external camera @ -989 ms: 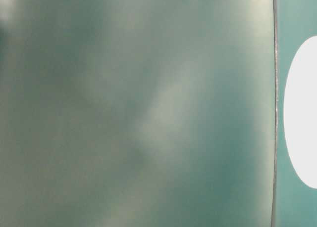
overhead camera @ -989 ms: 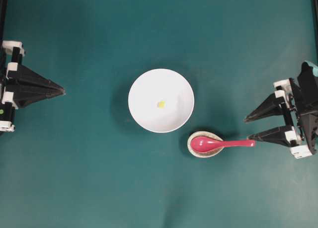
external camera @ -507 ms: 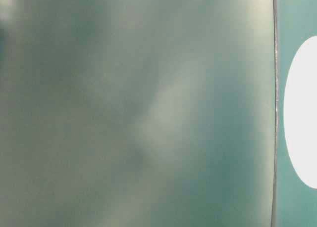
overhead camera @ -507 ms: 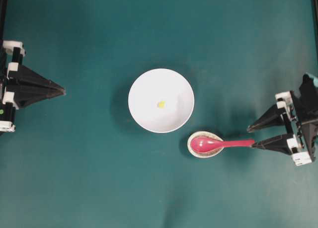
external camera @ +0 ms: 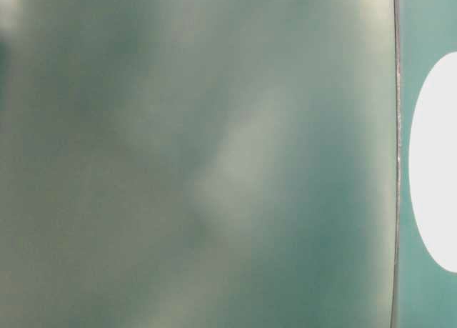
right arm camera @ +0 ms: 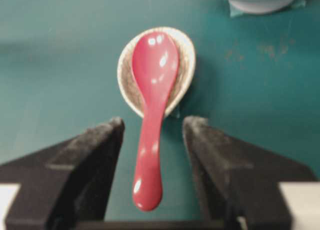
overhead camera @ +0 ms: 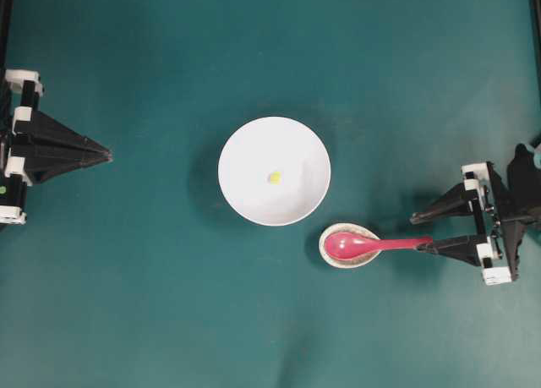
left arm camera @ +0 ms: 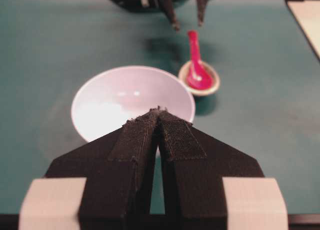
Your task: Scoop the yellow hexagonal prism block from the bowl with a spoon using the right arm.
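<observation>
Spoon handle pointing at the right tool

The spoon [overhead camera: 372, 245] is lying with its scoop in the little speckled rest [overhead camera: 348, 246] and its handle pointing straight at the right tool [overhead camera: 423, 232]. That tool is open, one finger on each side of the handle end, not gripping yet. The left tool [overhead camera: 108, 156] is closed and sitting far away. The yellow hexagonal prism block [overhead camera: 274, 177] is sitting in the middle of the bowl [overhead camera: 241, 147], just beside the rest on the tabletop [overhead camera: 152, 303].

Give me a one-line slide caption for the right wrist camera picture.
Open right end effector straddling the red spoon handle, scoop on its speckled rest.
</observation>
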